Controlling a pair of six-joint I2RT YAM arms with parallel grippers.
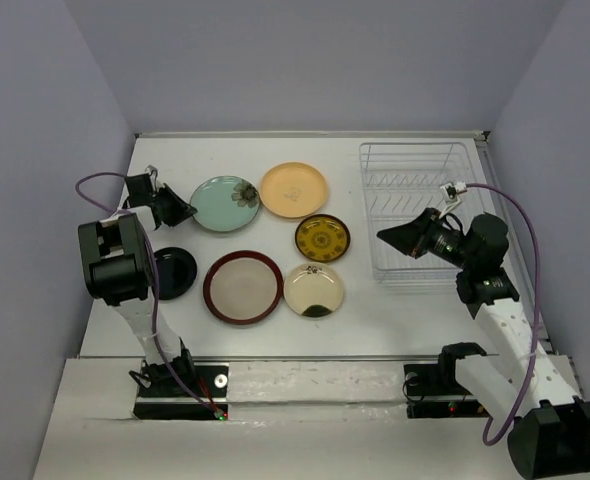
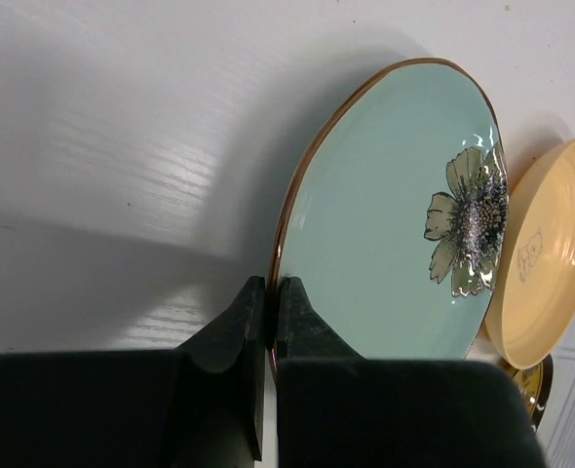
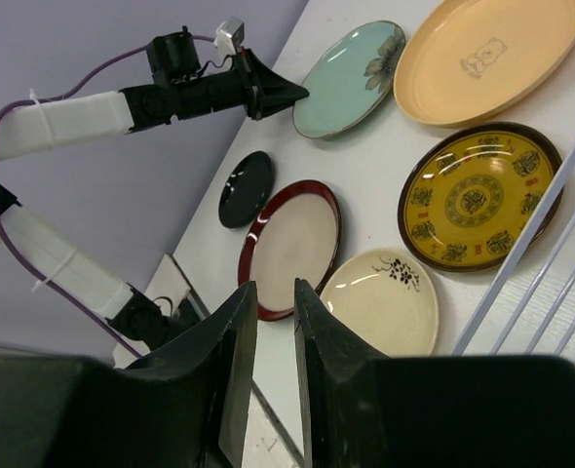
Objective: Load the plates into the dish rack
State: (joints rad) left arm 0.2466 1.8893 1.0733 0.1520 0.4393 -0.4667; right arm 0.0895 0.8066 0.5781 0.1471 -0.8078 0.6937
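Observation:
My left gripper (image 1: 187,209) is shut on the left rim of the pale green flower plate (image 1: 225,203); in the left wrist view the fingertips (image 2: 271,289) pinch that rim on either side of the plate (image 2: 385,214). The orange-yellow plate (image 1: 293,189), the brown-and-gold plate (image 1: 322,238), the red-rimmed beige plate (image 1: 243,287) and the cream plate (image 1: 314,290) lie flat on the table. The wire dish rack (image 1: 415,148) stands at the right, holding no plates. My right gripper (image 1: 385,235) hovers over the rack's left edge, slightly open and empty (image 3: 275,288).
A small black plate (image 1: 172,272) lies at the left, near the left arm. The orange-yellow plate (image 2: 551,263) touches or slightly overlaps the green plate's right side. Grey walls enclose the table on three sides. A rack wire (image 3: 551,234) crosses the right wrist view.

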